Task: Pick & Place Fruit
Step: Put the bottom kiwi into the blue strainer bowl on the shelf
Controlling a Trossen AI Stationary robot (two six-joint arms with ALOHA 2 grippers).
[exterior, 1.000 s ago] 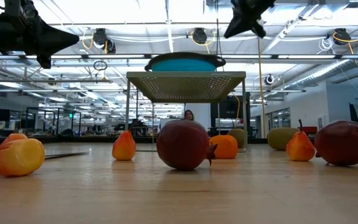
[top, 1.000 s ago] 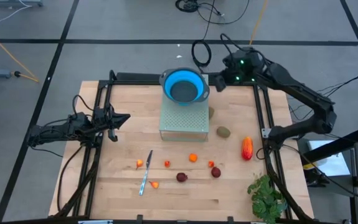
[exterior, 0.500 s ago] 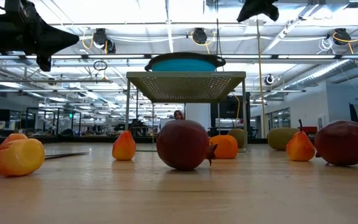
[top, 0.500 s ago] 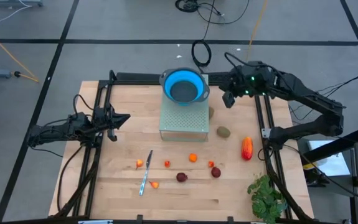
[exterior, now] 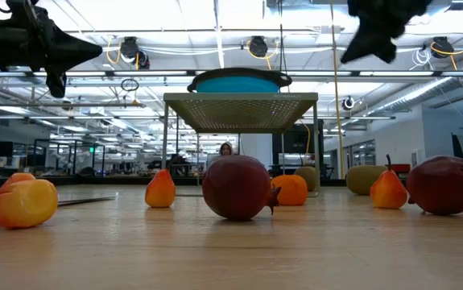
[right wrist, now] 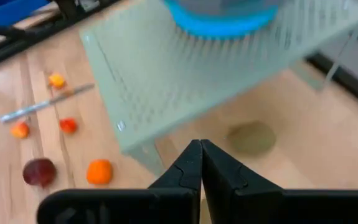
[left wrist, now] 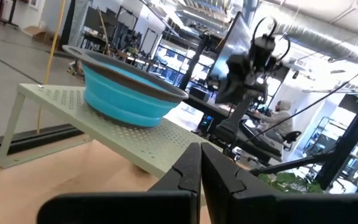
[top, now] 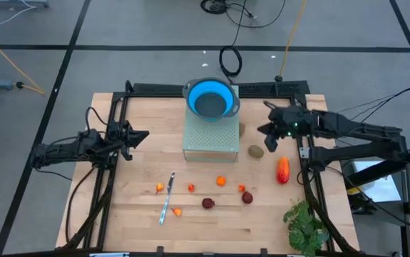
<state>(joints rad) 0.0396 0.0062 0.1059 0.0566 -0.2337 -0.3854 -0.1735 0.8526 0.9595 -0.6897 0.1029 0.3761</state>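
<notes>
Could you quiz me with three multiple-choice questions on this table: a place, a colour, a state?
1. Where does the bowl sit?
A. on the perforated stand
B. beside the knife
C. by the plant

2. What colour is the bowl?
A. red
B. blue
C. yellow

3. How are the right gripper fingers?
A. wide open
B. holding fruit
C. shut, empty

Answers: 1 A, the high view shows it on the stand. 2 B, its wall is bright blue. 3 C, the right wrist view shows the fingertips together with nothing between.
</notes>
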